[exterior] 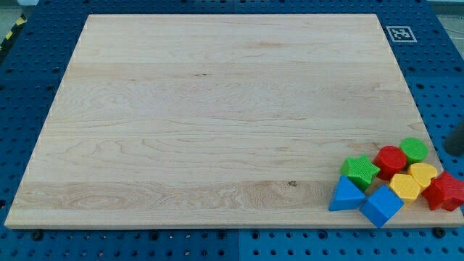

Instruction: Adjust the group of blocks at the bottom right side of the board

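Our tip (452, 148) shows only as a dark, blurred shape cut off by the view's right edge, just off the board's right side. It is a bare rod with nothing to open or close, and we hold nothing. It stands just to the right of the green cylinder (414, 150), close to it; we cannot tell whether the two touch.

The group of blocks sits packed in the bottom right corner of the wooden board (217, 109). The green cylinder is its topmost piece. The red cylinder (391, 159) is next to it on the lower left, the two looking in contact. Below the green cylinder lies the yellow heart (423, 174). A second yellow block (404, 187), its shape unclear to us, presses against the heart's lower left. At the far right, a red block (445, 191) with a jagged outline lies at the board's edge beside the heart.

Left of the red cylinder sits the green star (360, 171). Beneath it is the blue triangle (346, 196), the leftmost piece. The blue cube (381, 206) lies at the bottom edge, between the triangle and the second yellow block.

The board rests on a blue perforated table (43, 43). A black-and-white marker (399, 33) sits by the board's top right corner.
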### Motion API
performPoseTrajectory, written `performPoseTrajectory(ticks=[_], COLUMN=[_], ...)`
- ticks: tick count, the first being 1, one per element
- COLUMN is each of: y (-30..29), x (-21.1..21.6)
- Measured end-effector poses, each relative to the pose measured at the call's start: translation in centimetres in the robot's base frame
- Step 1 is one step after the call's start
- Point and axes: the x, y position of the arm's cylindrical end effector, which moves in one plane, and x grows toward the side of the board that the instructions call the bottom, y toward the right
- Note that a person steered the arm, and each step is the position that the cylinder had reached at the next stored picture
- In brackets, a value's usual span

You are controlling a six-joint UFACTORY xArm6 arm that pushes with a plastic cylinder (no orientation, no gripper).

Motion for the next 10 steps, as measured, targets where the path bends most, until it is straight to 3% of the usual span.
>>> performPoseTrajectory(ticks=[2,3,10], y=[1.6,0.8,-5.1], x=[7.1,7.7,4.3])
